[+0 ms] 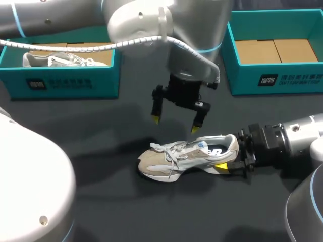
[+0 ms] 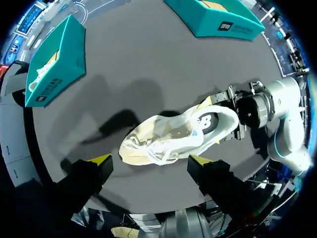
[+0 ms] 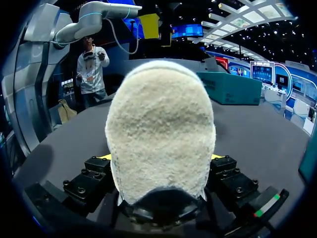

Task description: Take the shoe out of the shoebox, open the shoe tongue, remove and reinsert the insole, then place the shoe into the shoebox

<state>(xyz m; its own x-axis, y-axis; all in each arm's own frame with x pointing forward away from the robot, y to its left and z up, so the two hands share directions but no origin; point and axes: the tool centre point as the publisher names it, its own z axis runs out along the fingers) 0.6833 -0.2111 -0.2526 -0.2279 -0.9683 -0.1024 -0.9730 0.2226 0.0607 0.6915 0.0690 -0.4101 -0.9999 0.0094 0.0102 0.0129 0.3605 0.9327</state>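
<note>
There are two teal shoeboxes at the far side, the left box [image 1: 60,80] and the right box [image 1: 272,75]. There are two shoes: the boxed shoe [image 1: 55,60] in the left box and the table shoe [image 1: 189,156] near the middle. There are two grippers, the left gripper [image 1: 175,124] and the right gripper [image 1: 229,154]. Two brown cardboard panels [image 1: 275,50] show in the right box.

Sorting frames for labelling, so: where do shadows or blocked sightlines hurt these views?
Head view: soft shadows lie on the table beside the shoe, near the open left tool. Left wrist view: dark shadows spread beside the shoe. Right wrist view: the shoe's heel fills the middle, hiding most of the right tool.
</note>
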